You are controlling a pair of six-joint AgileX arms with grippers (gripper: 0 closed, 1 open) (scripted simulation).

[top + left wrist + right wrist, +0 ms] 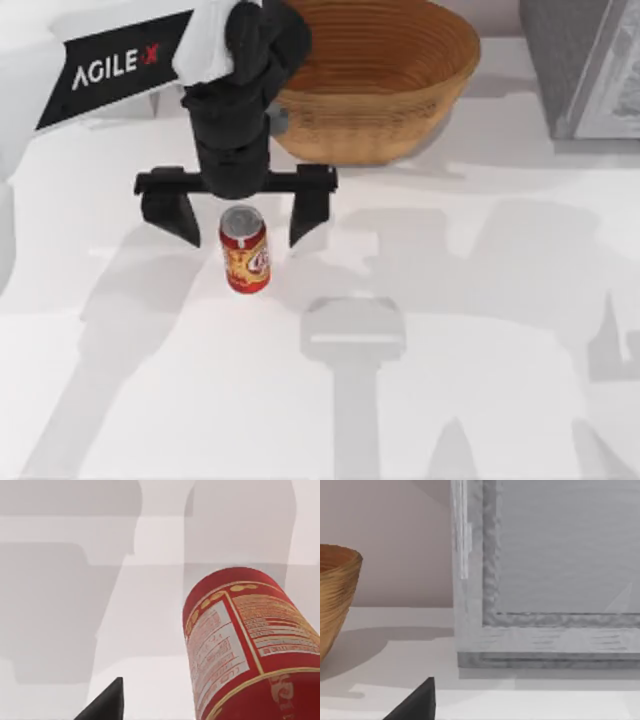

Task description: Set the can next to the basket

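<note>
Left gripper (240, 220) spread wide, fingers on either side of the can (245, 249) and clear of its sides, grasping nothing. Can upright on the white table (450, 400), near the basket (375, 80) and toward the table's near-left of it, not touching. In the right wrist view, basket wall (335, 600) beside a grey box (545, 580).

Tabletop (480, 330): white, flat, crossed by soft grey shadows. Grey box (585, 65): far right corner, standing on tabletop; framed textured panel (560, 545) on face. Pale wall (395, 540) behind.
</note>
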